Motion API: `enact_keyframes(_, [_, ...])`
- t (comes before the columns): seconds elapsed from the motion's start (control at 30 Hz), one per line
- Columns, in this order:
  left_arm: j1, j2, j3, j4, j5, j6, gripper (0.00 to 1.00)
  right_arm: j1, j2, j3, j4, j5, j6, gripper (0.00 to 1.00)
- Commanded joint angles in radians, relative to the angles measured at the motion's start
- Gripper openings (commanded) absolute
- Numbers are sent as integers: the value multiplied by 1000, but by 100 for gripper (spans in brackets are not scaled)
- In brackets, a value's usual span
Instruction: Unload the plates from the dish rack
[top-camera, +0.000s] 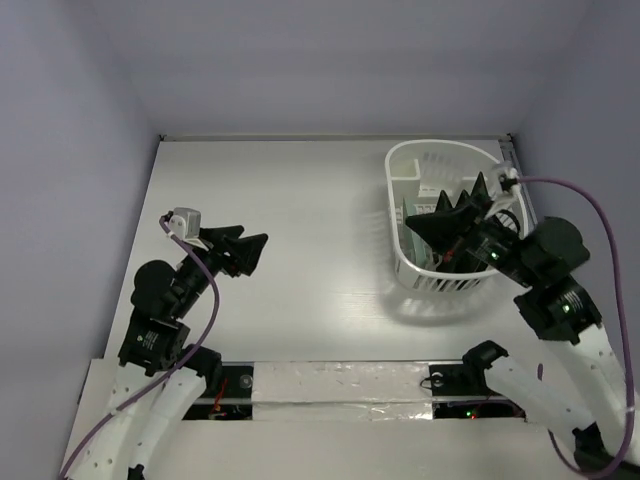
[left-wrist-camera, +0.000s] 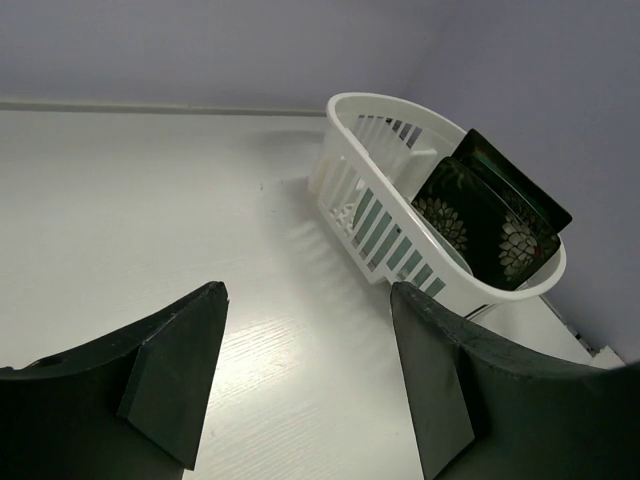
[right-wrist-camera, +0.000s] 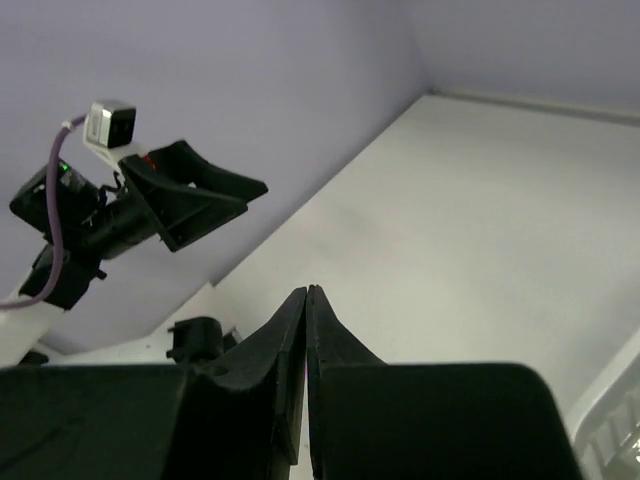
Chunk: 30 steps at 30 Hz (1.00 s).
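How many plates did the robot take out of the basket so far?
None yet: no plate shows on the table. The flowered black plate and a dark plate behind it stand in the dish rack. The right pincer is shut and empty above the rack; the left pincer is open and empty. All the unloading is left.

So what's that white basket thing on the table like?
The dish rack is white plastic with slotted walls and a rounded far end. It sits upright on the table, far right. A black flowered plate and a darker plate stand on edge inside. The right end effector, shut, hangs over it; contact unclear.
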Motion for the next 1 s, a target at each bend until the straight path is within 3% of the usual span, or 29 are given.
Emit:
enact_keyframes(0.0, [5, 12, 41, 25, 4, 21, 63, 142, 112, 94, -58, 256, -94, 8])
enact_keyframes(0.1, [14, 2, 39, 19, 2, 24, 61, 202, 191, 142, -100, 395, -134, 15])
enact_keyframes(0.13, [14, 4, 38, 19, 4, 24, 60, 202, 208, 151, -112, 433, -150, 22])
enact_keyframes(0.17, [14, 4, 38, 19, 7, 24, 55, 214, 223, 166, -133, 478, -156, 24])
enact_keyframes(0.27, [14, 13, 36, 15, -1, 18, 49, 225, 292, 183, -178, 597, -185, 25])
enact_keyframes(0.3, [14, 16, 38, 11, -9, 18, 47, 225, 309, 192, -189, 648, -193, 21])
enact_keyframes(0.33, [14, 19, 39, 8, -13, 16, 41, 225, 344, 197, -200, 676, -205, 0])
enact_keyframes(0.37, [14, 28, 41, 4, -30, 15, 26, 225, 364, 203, -225, 705, -210, 0])
enact_keyframes(0.43, [24, 42, 50, -21, -49, 13, 12, 225, 421, 228, -250, 803, -222, 0])
enact_keyframes(0.47, [24, 57, 52, -28, -62, 12, 0, 225, 439, 235, -275, 832, -225, 0])
enact_keyframes(0.67, [24, 84, 62, -67, -90, 15, 1, 225, 614, 254, -296, 976, -223, 0])
enact_keyframes(0.77, [24, 72, 62, -68, -95, 16, 17, 225, 651, 232, -275, 1093, -220, 4])
enact_keyframes(0.87, [34, 59, 58, -64, -89, 16, 32, 225, 685, 228, -284, 1133, -220, 20])
enact_keyframes(0.97, [34, 61, 56, -59, -78, 16, 39, 216, 729, 228, -312, 1154, -210, 33])
